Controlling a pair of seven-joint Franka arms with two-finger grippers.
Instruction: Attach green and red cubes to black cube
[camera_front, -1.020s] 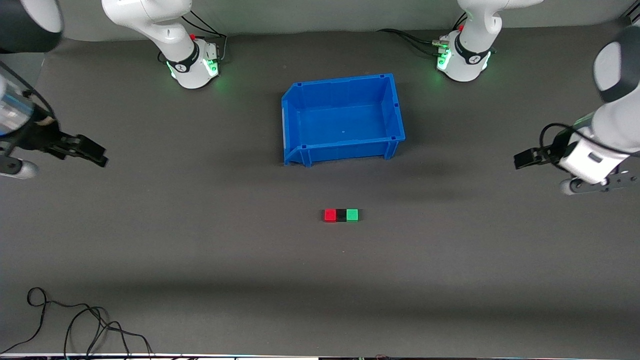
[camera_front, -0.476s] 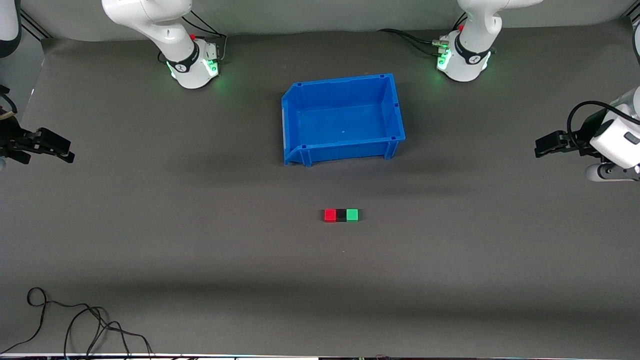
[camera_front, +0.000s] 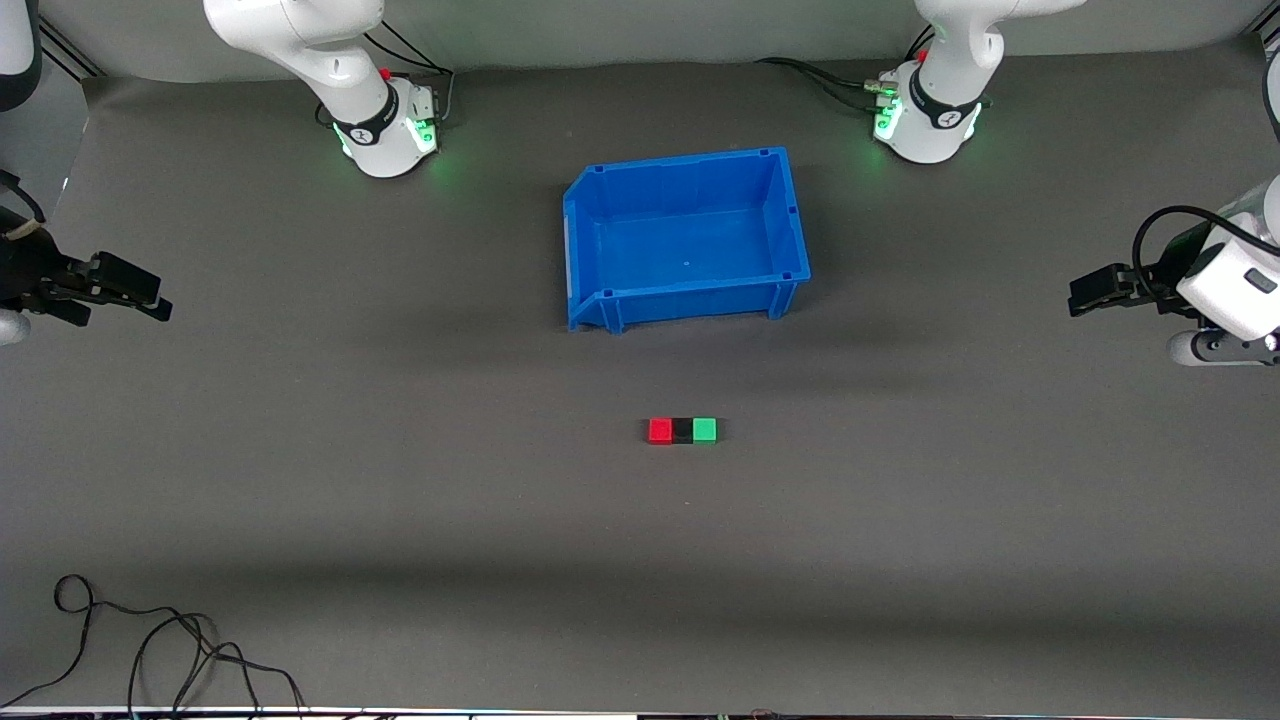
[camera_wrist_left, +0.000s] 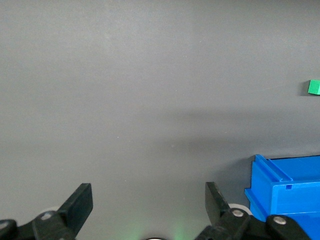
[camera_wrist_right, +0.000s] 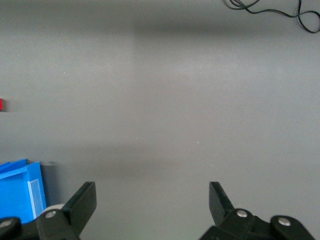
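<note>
A red cube (camera_front: 660, 431), a black cube (camera_front: 682, 431) and a green cube (camera_front: 705, 430) lie in one touching row on the mat, the black one in the middle, nearer to the front camera than the blue bin (camera_front: 795, 225). My left gripper (camera_front: 1078, 297) hangs open above the mat at the left arm's end of the table, nothing between its fingers. Open and empty too, my right gripper (camera_front: 160, 302) is over the right arm's end. The left wrist view catches the green cube (camera_wrist_left: 314, 87); the right wrist view shows an edge of the red cube (camera_wrist_right: 1, 104).
The blue bin is empty and stands between the two arm bases and the cubes. A black cable (camera_front: 150, 640) lies coiled near the front edge at the right arm's end. Bin corners show in both wrist views (camera_wrist_left: 285, 192) (camera_wrist_right: 20, 192).
Both grippers drew back outward from the middle over the last second; the right one has since crept slightly inward again. The three cubes have not moved.
</note>
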